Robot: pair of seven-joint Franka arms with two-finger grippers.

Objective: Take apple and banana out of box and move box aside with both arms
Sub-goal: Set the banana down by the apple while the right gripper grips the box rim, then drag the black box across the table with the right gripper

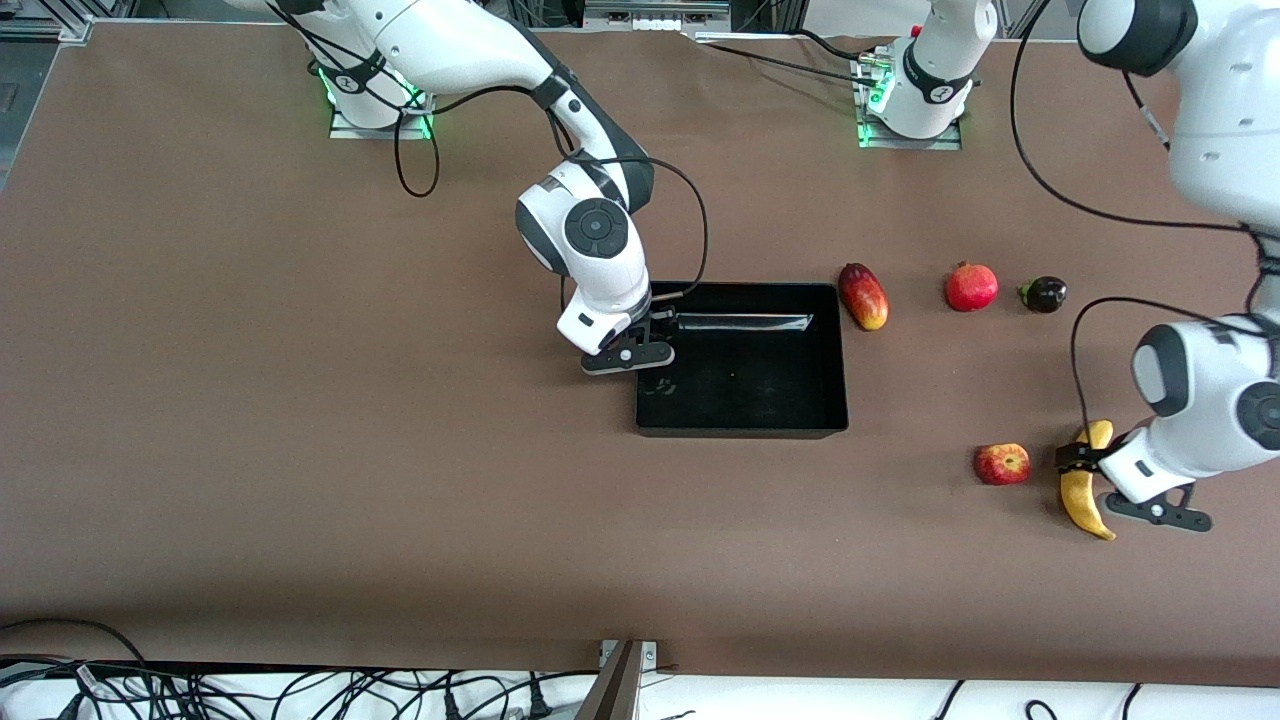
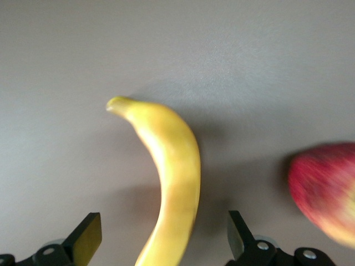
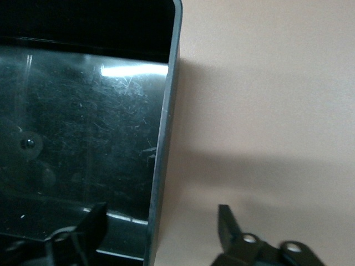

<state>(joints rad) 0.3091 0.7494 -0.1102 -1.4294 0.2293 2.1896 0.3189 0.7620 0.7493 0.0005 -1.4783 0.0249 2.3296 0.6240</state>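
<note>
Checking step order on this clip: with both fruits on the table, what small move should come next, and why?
Probably lower and close the right gripper on the glossy black open-topped box's wall, which it already straddles, fingers open. The box looks empty; the long yellow banana and small red-yellow apple lie on the table, the left gripper open around the banana.

You've got the box (image 1: 741, 360) mid-table, nothing in it. Apple (image 1: 1002, 464) and banana (image 1: 1087, 482) lie side by side on the table toward the left arm's end, nearer the front camera than the mango (image 1: 863, 296), pomegranate (image 1: 971, 287) and dark fruit (image 1: 1043, 294).
</note>
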